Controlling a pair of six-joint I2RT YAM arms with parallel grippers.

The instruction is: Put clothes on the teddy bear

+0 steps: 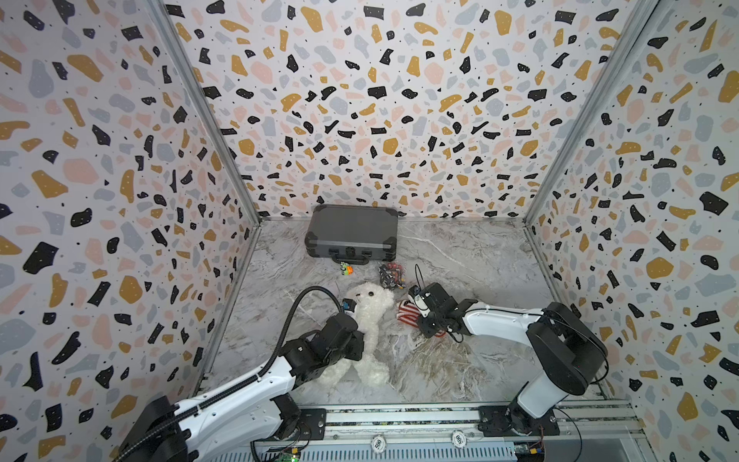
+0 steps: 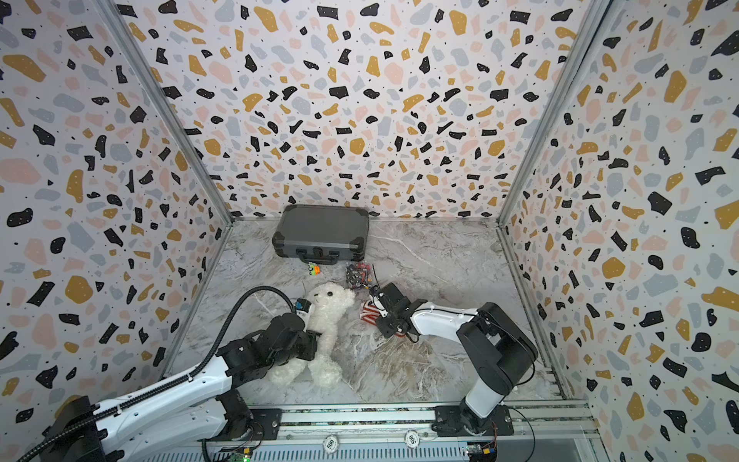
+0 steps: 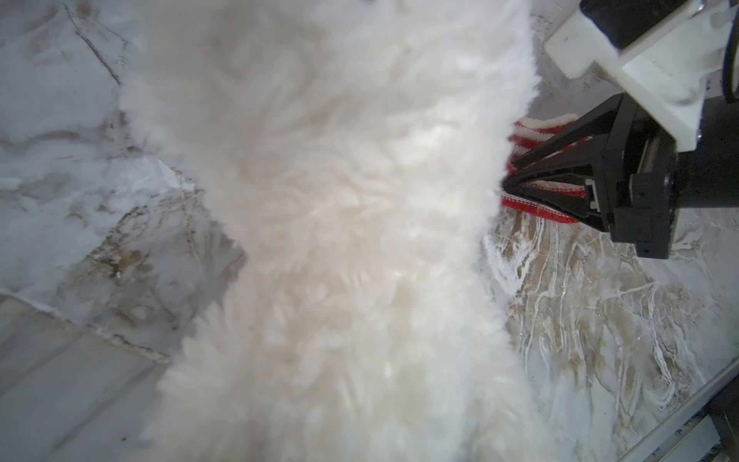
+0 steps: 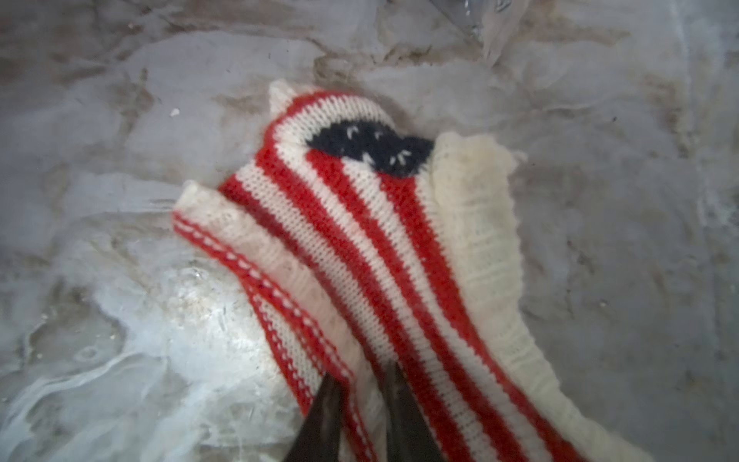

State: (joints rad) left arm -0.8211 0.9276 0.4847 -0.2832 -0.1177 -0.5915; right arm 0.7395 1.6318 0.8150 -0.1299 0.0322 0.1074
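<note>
The white fluffy teddy bear (image 1: pixel 374 316) (image 2: pixel 328 316) lies face up on the marble table, head towards the back. My left gripper (image 1: pixel 362 340) (image 2: pixel 316 344) is at its waist from the left. In the left wrist view fur (image 3: pixel 340 200) fills the middle of the picture and buries the fingers. A red-and-white striped knit sweater (image 1: pixel 404 311) (image 2: pixel 368 312) (image 4: pixel 360 224) with a navy patch lies to the right of the bear. My right gripper (image 4: pixel 362 384) (image 1: pixel 418 322) is closing on the sweater's edge, with knit between its dark fingers (image 4: pixel 396 400).
A grey hard case (image 1: pixel 352 232) stands against the back wall. A small orange-and-green toy (image 1: pixel 346 269) and a bag of colourful small pieces (image 1: pixel 391 275) lie in front of it. Patterned walls close three sides; a metal rail (image 1: pixel 400 416) runs along the front.
</note>
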